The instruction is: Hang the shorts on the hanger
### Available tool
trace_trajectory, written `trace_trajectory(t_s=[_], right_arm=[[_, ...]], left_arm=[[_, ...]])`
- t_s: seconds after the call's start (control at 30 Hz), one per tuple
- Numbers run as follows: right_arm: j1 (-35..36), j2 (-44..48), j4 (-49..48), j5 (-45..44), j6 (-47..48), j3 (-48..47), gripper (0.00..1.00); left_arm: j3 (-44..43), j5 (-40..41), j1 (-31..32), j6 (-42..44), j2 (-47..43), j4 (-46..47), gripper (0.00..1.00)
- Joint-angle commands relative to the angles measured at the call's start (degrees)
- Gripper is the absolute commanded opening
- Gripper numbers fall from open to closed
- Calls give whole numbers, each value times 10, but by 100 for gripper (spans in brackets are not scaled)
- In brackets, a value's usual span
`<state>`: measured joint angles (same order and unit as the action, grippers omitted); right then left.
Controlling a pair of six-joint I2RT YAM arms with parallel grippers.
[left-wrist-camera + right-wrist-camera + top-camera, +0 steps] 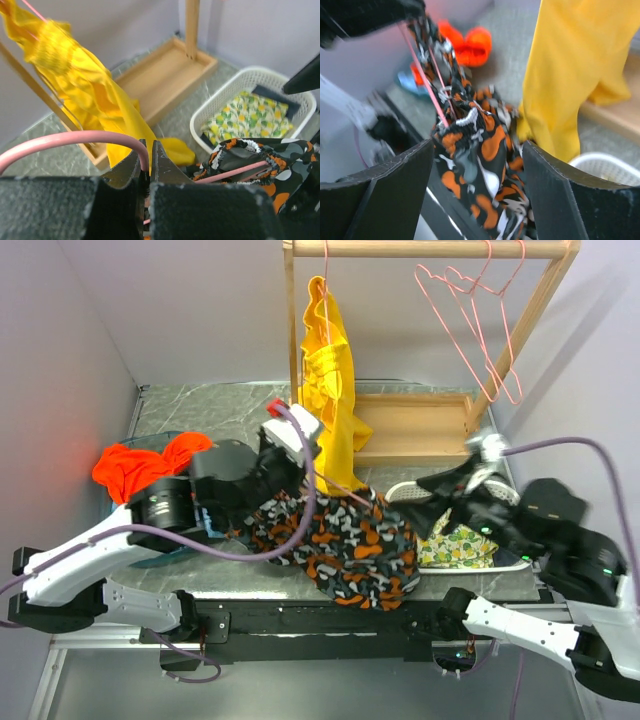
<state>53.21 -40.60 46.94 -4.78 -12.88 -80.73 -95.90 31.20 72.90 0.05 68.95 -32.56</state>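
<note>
The shorts [345, 545], black with orange, white and grey blotches, hang bunched on the pink wire hanger [345, 488] near the table's front edge. My left gripper [288, 440] is shut on the hanger's curved wire [75, 139], as the left wrist view [149, 144] shows, with the shorts [260, 160] to its right. My right gripper [428, 496] is open. In the right wrist view [477, 146] the shorts [487, 150] hang between its fingers, and I cannot tell if they touch. The hanger wire [422, 75] runs down into the waistband.
A yellow garment [328, 370] hangs from the wooden rack [430, 248], with spare pink hangers [475, 325] beside it. The rack's wooden base tray [410, 430] sits behind. A white basket [250, 80] of patterned cloth is at the right. An orange-red garment [140, 465] lies at the left.
</note>
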Motion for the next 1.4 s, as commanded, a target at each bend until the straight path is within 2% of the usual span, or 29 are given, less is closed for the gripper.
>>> trace_trajectory(t_s=[0.0, 0.4, 0.77, 0.97, 1.2, 1.37], right_arm=[[5, -11, 6, 39, 29, 58, 79], [39, -19, 14, 51, 52, 123, 81], [56, -1, 20, 64, 61, 134, 82], [56, 26, 19, 85, 60, 129, 85], [56, 12, 40, 72, 58, 131, 88], [65, -23, 46, 25, 57, 128, 84]], left_arm=[[33, -34, 4, -21, -25, 30, 1], [70, -33, 3, -11, -20, 78, 1], [78, -26, 3, -7, -18, 106, 1], [82, -21, 2, -7, -16, 109, 1], [80, -25, 3, -7, -16, 113, 1], [73, -29, 2, -7, -7, 110, 1]])
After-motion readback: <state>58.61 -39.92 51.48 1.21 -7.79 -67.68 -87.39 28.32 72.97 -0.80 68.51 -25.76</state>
